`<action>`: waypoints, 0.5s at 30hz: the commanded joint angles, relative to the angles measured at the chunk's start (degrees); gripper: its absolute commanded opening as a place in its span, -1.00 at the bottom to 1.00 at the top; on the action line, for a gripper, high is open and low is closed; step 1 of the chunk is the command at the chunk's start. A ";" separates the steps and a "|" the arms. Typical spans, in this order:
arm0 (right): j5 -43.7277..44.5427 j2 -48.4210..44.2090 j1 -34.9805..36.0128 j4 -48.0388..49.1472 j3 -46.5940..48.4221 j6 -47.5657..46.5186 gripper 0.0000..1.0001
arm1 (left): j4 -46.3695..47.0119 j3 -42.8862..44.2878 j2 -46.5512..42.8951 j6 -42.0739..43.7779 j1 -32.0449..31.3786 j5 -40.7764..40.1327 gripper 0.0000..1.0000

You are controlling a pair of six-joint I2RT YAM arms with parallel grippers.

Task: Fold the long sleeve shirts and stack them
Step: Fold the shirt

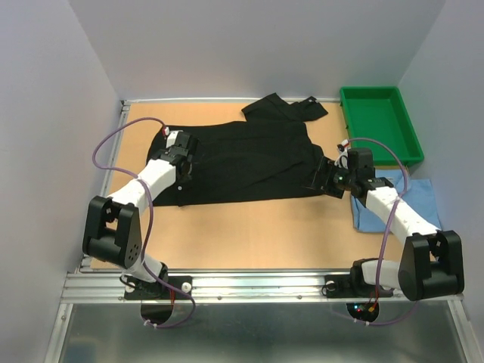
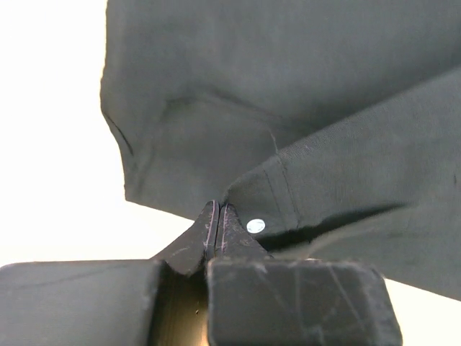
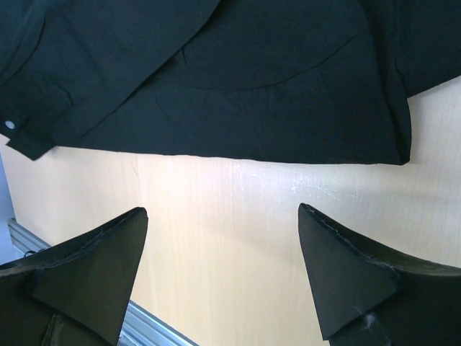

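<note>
Across middle of surface (image 1: pixel 249 227), one black shirt (image 1: pixel 249 162), spread flat, body running left to right, one sleeve bunched toward far edge, its end just beside tray (image 1: pixel 378 125) but apart from it. At right edge, one blue shirt (image 1: pixel 427 195), lying flat as a rough rectangle just on near side of tray, partly hidden under right arm, well apart from left arm. Two shirts in all, one green tray, two arms. Left tool (image 1: pixel 182 178) down at black shirt's left end, jaws pressed together on a fold of cloth edge; from left wrist, left tool (image 2: pixel 216 213) pinching black shirt (image 2: pixel 288 108) right beside one white button (image 2: pixel 254 226), hem curving away up left. Right tool (image 1: pixel 324 178) at shirt's right end, jaws spread wide, holding nothing; from right wrist, right tool (image 3: pixel 222 213) over bare wood, black shirt (image 3: pixel 252 72) hem straight across just beyond fingertips, not touching, one more white button (image 3: pixel 9 124) at far left of that view on a cuff or placket corner. Open room: broad bare band of surface between shirt's near hem and both arm bases, running full width up to blue shirt; bare strip along far-left corner beyond collar side; narrow gap between shirt's right end and blue shirt, taken up by right tool. Metal rail along near edge, walls close on left, far and right sides.
</note>
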 commanded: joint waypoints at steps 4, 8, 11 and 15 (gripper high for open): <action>-1.72 0.70 0.53 2.01 2.28 -1.16 0.79 | -2.05 7.83 5.06 2.17 0.72 -4.88 -1.00; -1.64 0.52 0.53 2.01 2.37 -1.08 0.79 | -2.74 11.61 9.45 3.32 0.72 -6.62 -1.00; -1.55 0.17 0.53 1.93 2.28 -0.99 0.79 | -4.76 14.95 13.16 3.06 0.72 -9.27 -1.00; -1.46 -0.36 0.53 1.93 1.84 -0.90 0.79 | -5.21 16.36 15.97 2.44 0.72 -11.20 -1.00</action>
